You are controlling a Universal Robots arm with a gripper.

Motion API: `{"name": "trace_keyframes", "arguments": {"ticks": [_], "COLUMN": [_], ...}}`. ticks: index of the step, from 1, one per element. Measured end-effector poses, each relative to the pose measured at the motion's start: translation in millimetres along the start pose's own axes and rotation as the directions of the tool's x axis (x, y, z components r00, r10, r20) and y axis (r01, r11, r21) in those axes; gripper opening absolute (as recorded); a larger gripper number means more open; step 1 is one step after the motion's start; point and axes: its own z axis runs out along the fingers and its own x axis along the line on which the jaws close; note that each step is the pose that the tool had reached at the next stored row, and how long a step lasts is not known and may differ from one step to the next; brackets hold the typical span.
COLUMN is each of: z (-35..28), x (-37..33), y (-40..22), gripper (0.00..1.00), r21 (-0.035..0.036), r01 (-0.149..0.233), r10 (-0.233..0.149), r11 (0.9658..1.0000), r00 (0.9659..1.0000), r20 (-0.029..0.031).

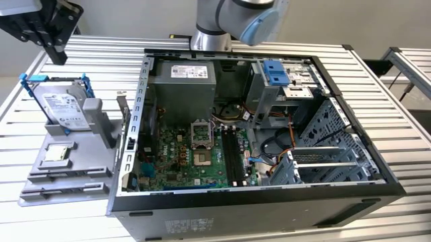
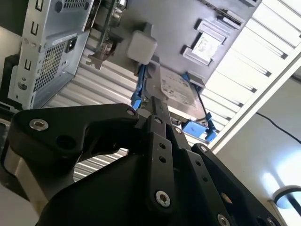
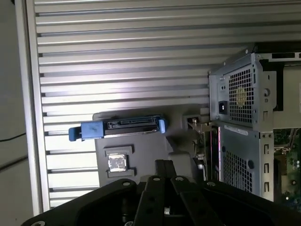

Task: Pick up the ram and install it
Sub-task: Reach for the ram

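The gripper (image 1: pixel 58 55) hangs empty, fingers pressed together, well above and apart from what I take for the ram (image 1: pixel 123 108), a thin stick on edge beside the case (image 1: pixel 143 75); light, stiff, fragile, best pinched by its long edges, off the chips
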Motion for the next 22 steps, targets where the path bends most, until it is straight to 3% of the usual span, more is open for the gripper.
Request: {"name": "trace_keyframes", "arguments": {"ticks": [9, 16, 22], "z": [-0.8, -1.0, -1.6], "x": [33.0, 34.7, 34.7], "y": [-2.2, -4.4, -20.4], "gripper": [0.0, 0.0, 0.0], "r21": [0.0, -0.0001, -0.0001], "r01": [0.0, 0.0, 0.0], "r10": [0.0, 0.0, 0.0], "r11": [1.0, 1.0, 1.0], "r00": [1.0, 1.0, 1.0], "r20": [-0.0001, -0.0001, 0.0]}}
